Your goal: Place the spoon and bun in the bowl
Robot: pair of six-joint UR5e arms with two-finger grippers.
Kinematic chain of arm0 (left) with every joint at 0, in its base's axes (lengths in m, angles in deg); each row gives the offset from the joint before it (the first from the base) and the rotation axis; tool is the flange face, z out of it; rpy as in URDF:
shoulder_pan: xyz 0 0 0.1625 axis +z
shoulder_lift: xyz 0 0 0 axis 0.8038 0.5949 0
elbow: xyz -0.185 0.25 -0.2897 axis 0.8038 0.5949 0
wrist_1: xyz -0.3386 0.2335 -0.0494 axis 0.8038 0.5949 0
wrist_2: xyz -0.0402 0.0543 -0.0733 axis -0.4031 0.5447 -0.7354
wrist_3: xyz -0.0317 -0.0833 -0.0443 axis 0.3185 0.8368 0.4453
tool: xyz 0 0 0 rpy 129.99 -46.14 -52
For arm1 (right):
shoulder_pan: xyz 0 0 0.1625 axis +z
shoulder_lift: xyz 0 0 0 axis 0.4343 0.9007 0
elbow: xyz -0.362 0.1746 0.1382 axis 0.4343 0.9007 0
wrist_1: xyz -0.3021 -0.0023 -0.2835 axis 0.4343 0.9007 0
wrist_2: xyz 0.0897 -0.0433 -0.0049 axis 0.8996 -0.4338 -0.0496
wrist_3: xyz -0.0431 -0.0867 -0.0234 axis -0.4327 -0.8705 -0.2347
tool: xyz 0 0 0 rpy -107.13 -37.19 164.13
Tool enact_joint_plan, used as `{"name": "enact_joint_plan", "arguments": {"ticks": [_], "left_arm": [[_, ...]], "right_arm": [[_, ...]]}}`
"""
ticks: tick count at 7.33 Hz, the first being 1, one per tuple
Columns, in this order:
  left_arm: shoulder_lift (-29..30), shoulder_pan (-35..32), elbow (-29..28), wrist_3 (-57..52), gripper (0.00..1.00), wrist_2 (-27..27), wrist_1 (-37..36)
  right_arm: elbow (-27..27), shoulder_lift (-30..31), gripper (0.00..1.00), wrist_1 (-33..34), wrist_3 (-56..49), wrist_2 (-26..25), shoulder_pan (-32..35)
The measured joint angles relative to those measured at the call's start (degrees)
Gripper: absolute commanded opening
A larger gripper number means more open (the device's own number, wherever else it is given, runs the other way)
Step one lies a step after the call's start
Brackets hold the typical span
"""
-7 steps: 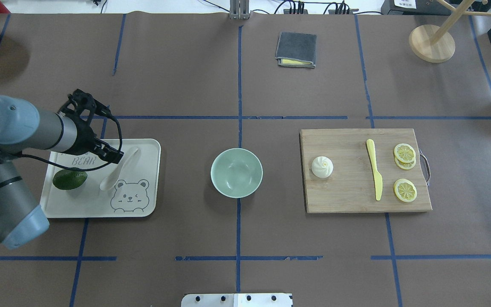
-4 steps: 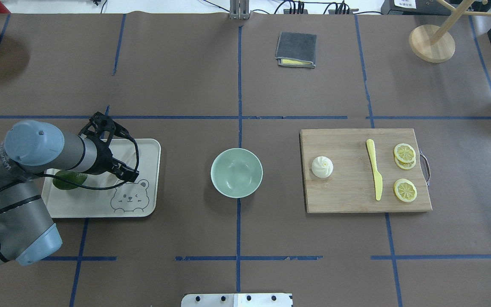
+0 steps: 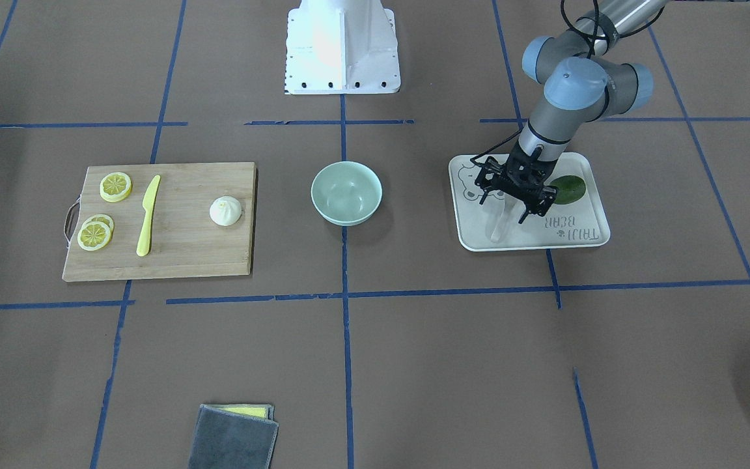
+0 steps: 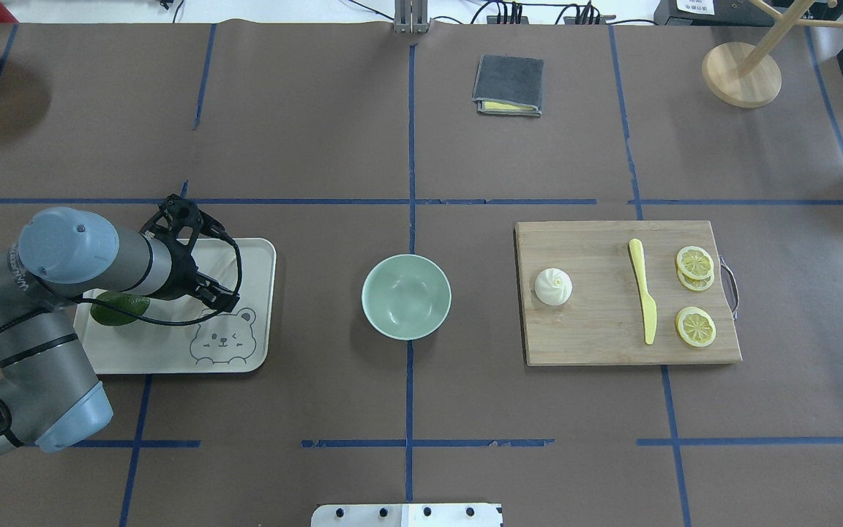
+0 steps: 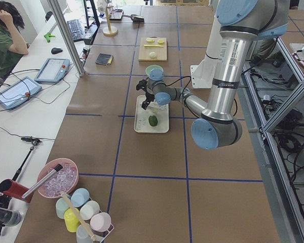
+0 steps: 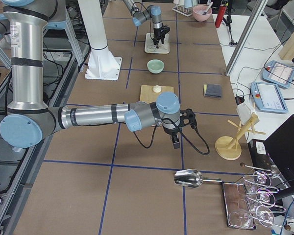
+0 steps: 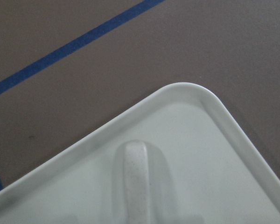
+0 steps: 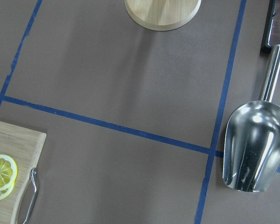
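Holds the left tool (image 3: 503, 210) spread and empty over the small white soup spoon (image 3: 497, 228) on the white bear-printed tray (image 3: 544, 245), seemingly to straddle its handle.

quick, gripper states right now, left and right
left gripper: open, over the spoon, not holding it
right gripper: empty, open or shut cannot tell

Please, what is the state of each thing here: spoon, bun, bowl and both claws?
spoon: lying in the tray, not lifted.
bun: on the cutting board, pleats up.
bowl: upright, empty.
left claw: open, over the spoon.
right claw: empty; open or shut, cannot tell.
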Motion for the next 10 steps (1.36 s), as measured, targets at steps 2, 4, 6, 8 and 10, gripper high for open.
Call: {"name": "enact_joint_plan", "arguments": {"ticks": [2, 4, 6, 8, 10], "left_arm": [[0.00, -0.01, -0.39, -0.12, 0.79, 0.00, 0.01], [0.04, -0.01, -0.43, -0.09, 0.02, 0.00, 0.01], [0.00, -0.04, -0.31, 0.28, 0.00, 0.02, -0.01], [-0.04, -0.09, -0.21, 0.24, 0.00, 0.13, -0.08], [0.06, -0.30, 0.50, 0.25, 0.00, 0.15, -0.20]], "right_arm": [[0.00, -0.06, 1.00, -0.04, 0.00, -0.06, 0.00], [0.00, -0.16, 1.00, -0.05, 0.00, -0.07, 0.00], [0.00, -0.23, 1.00, -0.01, 0.00, -0.07, 0.00], [0.00, -0.28, 1.00, 0.00, 0.00, -0.07, 0.00], [0.00, -0.35, 1.00, -0.02, 0.00, -0.07, 0.00]]}}
